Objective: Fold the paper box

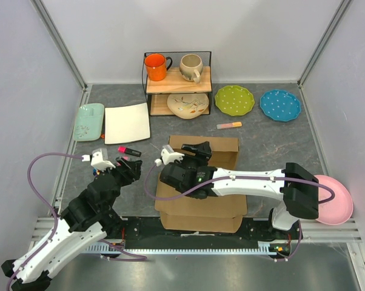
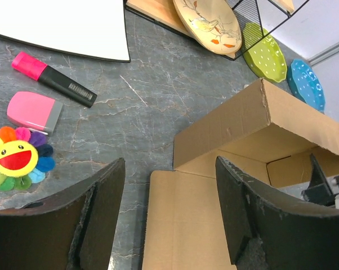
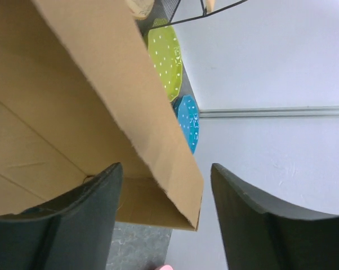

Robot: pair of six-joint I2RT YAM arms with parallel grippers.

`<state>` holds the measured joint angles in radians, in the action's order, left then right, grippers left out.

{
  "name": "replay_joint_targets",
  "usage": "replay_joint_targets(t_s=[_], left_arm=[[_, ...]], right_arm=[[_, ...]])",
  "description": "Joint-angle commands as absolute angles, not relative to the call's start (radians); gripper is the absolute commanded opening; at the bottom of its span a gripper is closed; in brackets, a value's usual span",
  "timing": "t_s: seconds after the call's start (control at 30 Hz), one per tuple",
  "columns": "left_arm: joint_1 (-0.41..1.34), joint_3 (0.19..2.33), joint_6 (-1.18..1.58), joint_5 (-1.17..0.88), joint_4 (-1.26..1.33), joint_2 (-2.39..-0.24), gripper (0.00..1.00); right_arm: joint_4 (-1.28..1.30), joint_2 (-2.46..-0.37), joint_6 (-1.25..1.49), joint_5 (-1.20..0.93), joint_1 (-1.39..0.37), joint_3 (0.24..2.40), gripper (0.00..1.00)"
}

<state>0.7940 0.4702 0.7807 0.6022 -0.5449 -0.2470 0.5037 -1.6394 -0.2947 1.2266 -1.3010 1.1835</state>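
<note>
The brown cardboard paper box [image 1: 200, 209] lies in the middle of the table, partly folded, with its far wall [image 1: 222, 145] raised. My right gripper [image 1: 196, 153] reaches in over the box's far left part. In the right wrist view it [image 3: 166, 169] is open and straddles the edge of an upright cardboard wall [image 3: 102, 67] without pinching it. My left gripper [image 1: 131, 168] hovers at the box's left side. It [image 2: 169, 169] is open above a flat side flap [image 2: 183, 225], with the raised wall [image 2: 242, 124] beyond.
At the back stands a wire rack [image 1: 176, 88] with an orange mug [image 1: 156, 65], a beige mug [image 1: 191, 66] and a patterned plate. Beside it lie green [image 1: 234, 100] and blue [image 1: 280, 104] plates. A white square plate [image 1: 127, 123], pink highlighter [image 2: 51, 79], eraser [image 2: 33, 109] and flower toy [image 2: 17, 157] lie left. A pink plate [image 1: 340, 203] sits right.
</note>
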Motion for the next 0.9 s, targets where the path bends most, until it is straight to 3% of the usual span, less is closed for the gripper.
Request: replay_joint_targets(t_s=[0.0, 0.03, 0.13, 0.37, 0.43, 0.53, 0.63, 0.77, 0.87], left_arm=[[0.798, 0.472, 0.816, 0.643, -0.546, -0.232, 0.72], [0.798, 0.472, 0.816, 0.646, -0.546, -0.230, 0.72], [0.798, 0.477, 0.816, 0.660, -0.555, -0.219, 0.70], [0.798, 0.488, 0.805, 0.663, -0.555, -0.213, 0.70], [0.798, 0.494, 0.801, 0.664, -0.557, -0.215, 0.70], [0.798, 0.500, 0.798, 0.666, -0.561, -0.216, 0.70], [0.796, 0.502, 0.795, 0.667, -0.561, -0.215, 0.70], [0.798, 0.500, 0.795, 0.666, -0.561, -0.219, 0.70], [0.798, 0.502, 0.795, 0.666, -0.560, -0.221, 0.70]], right_arm=[[0.428, -1.643, -0.377, 1.261, -1.275, 1.223, 0.67], [0.417, -1.644, -0.382, 1.258, -1.270, 1.218, 0.56], [0.394, -1.649, -0.402, 1.272, -1.269, 1.189, 0.38], [0.384, -1.654, -0.419, 1.266, -1.261, 1.166, 0.28], [0.376, -1.661, -0.429, 1.266, -1.253, 1.163, 0.29], [0.374, -1.670, -0.431, 1.273, -1.252, 1.166, 0.40], [0.374, -1.677, -0.433, 1.272, -1.246, 1.167, 0.44], [0.371, -1.684, -0.434, 1.269, -1.235, 1.167, 0.44], [0.370, -1.687, -0.433, 1.269, -1.229, 1.163, 0.35]])
